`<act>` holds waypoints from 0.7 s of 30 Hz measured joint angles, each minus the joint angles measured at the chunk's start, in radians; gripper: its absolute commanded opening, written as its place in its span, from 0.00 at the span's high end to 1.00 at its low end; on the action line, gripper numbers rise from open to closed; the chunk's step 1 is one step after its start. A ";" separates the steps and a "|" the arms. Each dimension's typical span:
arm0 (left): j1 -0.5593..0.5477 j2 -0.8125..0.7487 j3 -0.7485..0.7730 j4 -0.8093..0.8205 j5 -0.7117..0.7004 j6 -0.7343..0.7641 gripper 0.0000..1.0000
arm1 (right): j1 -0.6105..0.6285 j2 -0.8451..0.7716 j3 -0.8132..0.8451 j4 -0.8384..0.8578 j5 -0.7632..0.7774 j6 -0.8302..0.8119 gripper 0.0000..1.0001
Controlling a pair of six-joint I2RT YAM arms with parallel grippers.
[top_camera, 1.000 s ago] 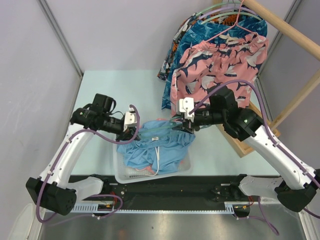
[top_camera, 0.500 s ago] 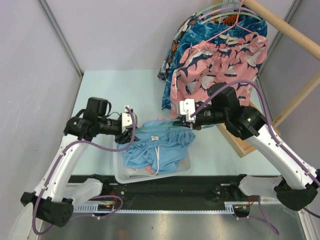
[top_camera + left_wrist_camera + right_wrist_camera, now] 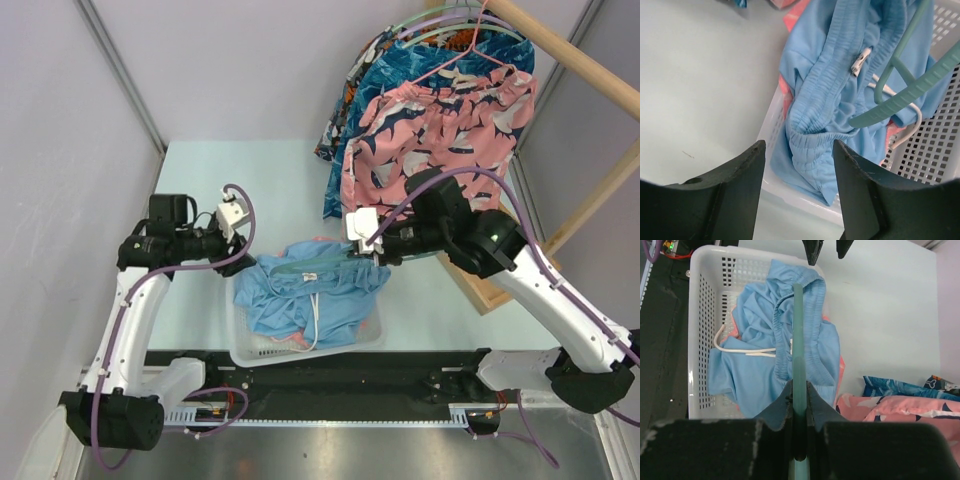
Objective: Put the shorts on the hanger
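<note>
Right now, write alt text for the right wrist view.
The right gripper is shut on a green hanger, whose bar runs out over blue shorts bunched in a white basket on the table. The open left gripper shows at the top edge.

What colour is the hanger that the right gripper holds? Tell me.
Mint green. The hanger shows best in the right wrist view.

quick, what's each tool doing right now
Left tool: open, holding nothing.
Right tool: closed on the mint-green hanger.
</note>
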 measured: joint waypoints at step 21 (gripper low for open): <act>-0.071 0.049 -0.140 0.095 -0.069 0.020 0.85 | 0.109 0.102 0.012 0.024 0.205 0.098 1.00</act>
